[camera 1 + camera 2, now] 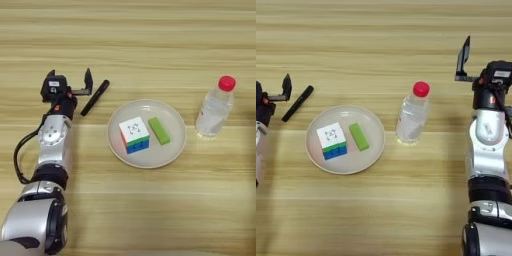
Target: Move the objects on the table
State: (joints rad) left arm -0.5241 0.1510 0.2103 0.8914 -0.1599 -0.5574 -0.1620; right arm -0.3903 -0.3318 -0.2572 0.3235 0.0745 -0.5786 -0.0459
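Note:
On the table, a black marker pen lies slanted just right of my left gripper. That gripper is open, with nothing between its fingers, and the pen lies outside them. A white-topped puzzle cube and a green block lie side by side on the round white plate. Right of the plate, a clear bottle with a red cap stands upright. My right gripper is at the far right, beyond the bottle and apart from it. It is open and only its left finger shows.
The plate sits mid-table between the two arms. My left forearm runs from the bottom left corner up to the pen. My right forearm rises along the right edge.

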